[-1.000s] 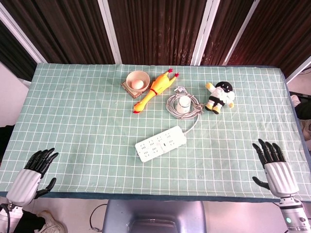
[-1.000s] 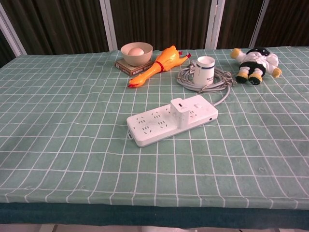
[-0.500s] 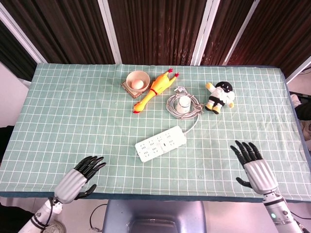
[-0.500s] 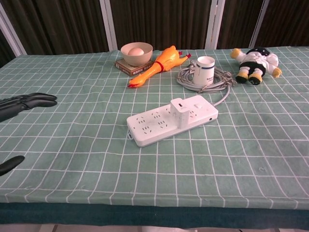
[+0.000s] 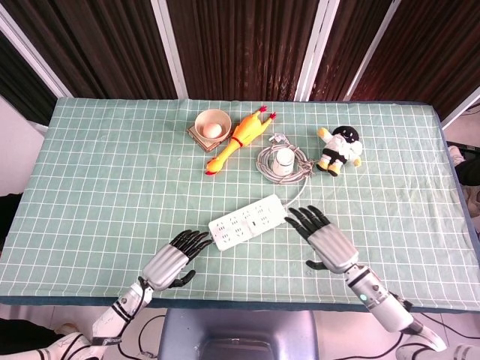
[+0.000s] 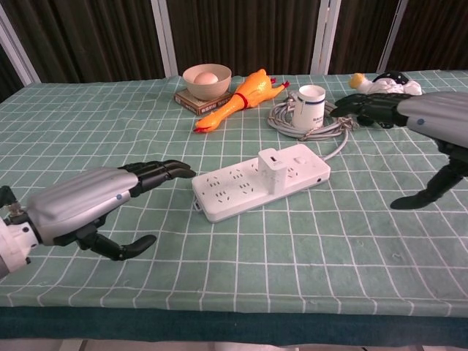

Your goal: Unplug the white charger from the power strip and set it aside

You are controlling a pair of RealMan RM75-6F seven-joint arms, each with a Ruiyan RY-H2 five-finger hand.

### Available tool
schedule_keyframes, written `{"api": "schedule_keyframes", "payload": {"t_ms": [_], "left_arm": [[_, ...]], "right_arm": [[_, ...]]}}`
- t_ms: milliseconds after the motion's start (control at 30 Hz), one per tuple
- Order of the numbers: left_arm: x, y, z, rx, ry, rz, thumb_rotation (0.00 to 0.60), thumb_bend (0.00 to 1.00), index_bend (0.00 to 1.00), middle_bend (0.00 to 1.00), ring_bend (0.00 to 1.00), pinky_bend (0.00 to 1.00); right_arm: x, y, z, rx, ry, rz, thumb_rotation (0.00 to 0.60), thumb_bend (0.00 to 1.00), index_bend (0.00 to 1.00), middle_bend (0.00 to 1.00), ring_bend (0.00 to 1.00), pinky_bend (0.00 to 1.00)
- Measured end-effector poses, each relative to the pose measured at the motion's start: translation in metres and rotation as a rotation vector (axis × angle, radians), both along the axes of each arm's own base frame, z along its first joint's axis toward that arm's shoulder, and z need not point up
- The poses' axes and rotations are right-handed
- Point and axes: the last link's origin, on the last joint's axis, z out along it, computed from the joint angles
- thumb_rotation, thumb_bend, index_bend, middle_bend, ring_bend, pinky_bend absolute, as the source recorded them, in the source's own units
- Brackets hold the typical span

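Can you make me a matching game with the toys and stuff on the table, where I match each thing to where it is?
Things:
1. egg
2. white charger
3. rubber chicken
4. doll

Places:
A. plugged into the power strip
B. beside the cable coil, on its right in the head view
C. inside the bowl
D. lying between the bowl and the cable coil

Pairs: 1-C, 2-A, 3-D, 4-B
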Motion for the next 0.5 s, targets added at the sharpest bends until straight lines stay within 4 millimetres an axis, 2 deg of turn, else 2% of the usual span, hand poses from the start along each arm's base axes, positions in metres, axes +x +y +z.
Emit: {"api": "schedule_keyframes", "payload": {"t_ms": [500], "left_arm": [[0.027, 0.008, -0.036, -0.017, 0.037, 0.003, 0.600, 0.43, 0.00, 0.00, 0.00, 0.09]], "right_arm": [[0.040, -0.024, -0.056, 0.106, -0.044, -0.013, 0.600, 0.15, 0.04, 0.00, 0.00, 0.00]]}}
